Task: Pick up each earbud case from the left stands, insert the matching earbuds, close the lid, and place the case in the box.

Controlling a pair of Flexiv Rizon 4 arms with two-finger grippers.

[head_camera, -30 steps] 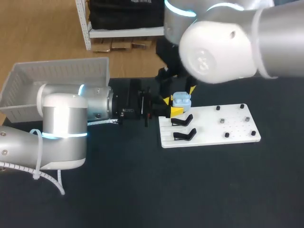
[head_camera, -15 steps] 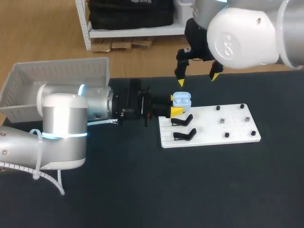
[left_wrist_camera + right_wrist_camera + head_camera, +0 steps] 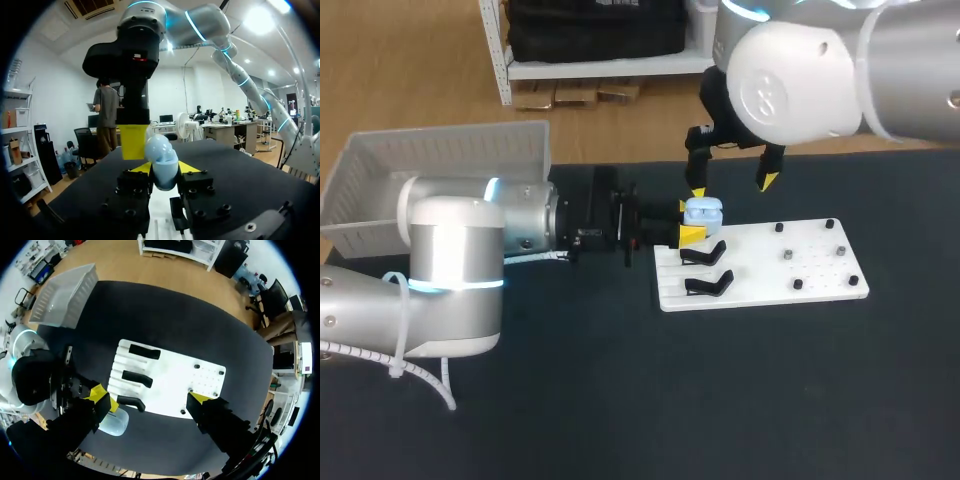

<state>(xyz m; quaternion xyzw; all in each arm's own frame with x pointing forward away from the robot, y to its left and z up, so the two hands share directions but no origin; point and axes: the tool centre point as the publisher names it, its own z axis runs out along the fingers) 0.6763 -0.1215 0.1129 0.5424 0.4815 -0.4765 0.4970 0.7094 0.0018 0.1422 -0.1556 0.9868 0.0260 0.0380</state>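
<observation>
A light blue earbud case [image 3: 702,212] sits between the yellow tips of my left gripper [image 3: 686,224], which is shut on it just off the white board's left end. In the left wrist view the case [image 3: 163,161] is pinched between that gripper [image 3: 163,168], and one yellow finger of my other arm stands just beyond it. I cannot tell how the lid stands. My right gripper [image 3: 730,185] hangs above and slightly behind the case, open wide and empty. In the right wrist view its gripper [image 3: 150,397] straddles the board, with the case [image 3: 114,423] beside one finger.
The white board [image 3: 765,268] carries three empty black stands [image 3: 704,252] at its left end and several small dark pieces [image 3: 786,255] at its right. A white basket [image 3: 440,160] stands at the back left, partly behind my left arm.
My right gripper has left the case, opened wide and risen, then come slightly lower again. The left gripper and the case have not moved.
</observation>
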